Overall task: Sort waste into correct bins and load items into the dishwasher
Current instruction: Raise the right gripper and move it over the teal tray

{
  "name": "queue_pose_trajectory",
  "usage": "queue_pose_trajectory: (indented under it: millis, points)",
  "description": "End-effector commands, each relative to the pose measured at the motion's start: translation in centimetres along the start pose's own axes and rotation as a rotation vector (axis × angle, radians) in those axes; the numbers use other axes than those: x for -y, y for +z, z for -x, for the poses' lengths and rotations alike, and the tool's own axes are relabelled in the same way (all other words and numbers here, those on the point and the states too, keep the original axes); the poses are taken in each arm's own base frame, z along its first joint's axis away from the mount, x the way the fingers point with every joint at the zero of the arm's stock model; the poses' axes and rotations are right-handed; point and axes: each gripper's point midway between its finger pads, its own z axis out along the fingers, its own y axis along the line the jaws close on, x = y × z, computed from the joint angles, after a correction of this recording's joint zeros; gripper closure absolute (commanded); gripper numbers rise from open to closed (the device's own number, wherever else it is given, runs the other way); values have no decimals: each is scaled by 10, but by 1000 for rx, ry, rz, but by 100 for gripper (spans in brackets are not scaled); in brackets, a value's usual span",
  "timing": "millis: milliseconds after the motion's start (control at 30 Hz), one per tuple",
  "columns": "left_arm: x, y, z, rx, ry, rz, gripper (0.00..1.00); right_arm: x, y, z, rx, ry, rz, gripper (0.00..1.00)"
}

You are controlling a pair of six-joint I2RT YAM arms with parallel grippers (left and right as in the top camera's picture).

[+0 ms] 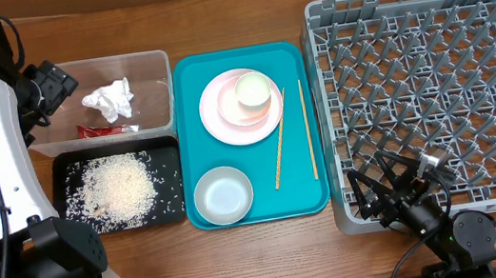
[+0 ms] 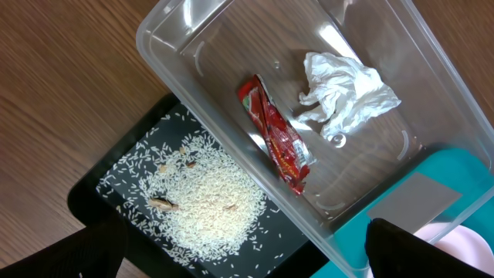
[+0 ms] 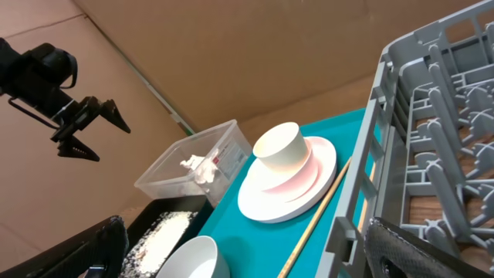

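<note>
The clear tub [image 1: 149, 60] holds the crumpled white tissue [image 1: 110, 99] and the red wrapper [image 1: 108, 130]. The black tray [image 1: 63, 163] holds the rice [image 1: 118, 187]. My left gripper [image 1: 51, 88] is open and empty above the tub's left end. In the left wrist view, the left gripper [image 2: 247, 262] shows the tissue [image 2: 347, 93], wrapper [image 2: 278, 139] and rice [image 2: 204, 201] below. White and pink plates [image 1: 223, 121] with a cup [image 1: 254, 93], a bowl [image 1: 223, 196] and two chopsticks [image 1: 280, 138] lie on the teal tray. My right gripper [image 1: 385, 193] is open and empty at the grey rack's [image 1: 433, 86] front left corner.
The teal tray [image 1: 185, 80] sits between the bins and the rack. In the right wrist view, the right gripper [image 3: 262, 259] faces the bowl [image 3: 189, 259], the stacked plates [image 3: 285, 193], a chopstick [image 3: 316, 212] and the rack wall [image 3: 370, 154]. A brown cardboard wall stands behind.
</note>
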Motion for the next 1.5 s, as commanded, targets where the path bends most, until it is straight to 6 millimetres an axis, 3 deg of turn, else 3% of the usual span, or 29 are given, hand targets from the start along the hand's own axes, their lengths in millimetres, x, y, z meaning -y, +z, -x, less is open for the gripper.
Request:
queue_pose_trajectory:
  millis: [0, 567, 767, 933, 1067, 1233, 1367, 1467]
  points:
    - [-3, -3, 3, 16, 11, 7, 0, 0, 0, -1, 6, 13, 5, 0]
    - [0, -3, 2, 15, 18, 5, 0, -1, 0, -2, -1, 14, 15, 0]
    - [0, -3, 2, 15, 19, 5, 0, -18, -2, -6, -54, 63, 87, 0]
    - [0, -3, 2, 16, 19, 5, 0, -35, -11, 16, -53, 67, 66, 11]
    - [0, -3, 1, 15, 19, 5, 0, -30, -25, 37, -62, 124, -114, 15]
    - [0, -3, 2, 16, 19, 5, 0, -40, -44, 77, -95, 171, -303, 20]
    - [0, -3, 2, 15, 19, 5, 0, -53, -43, 101, -212, 197, -399, 25]
    - [0, -3, 2, 16, 19, 5, 0, -54, -39, 106, -339, 219, -475, 28]
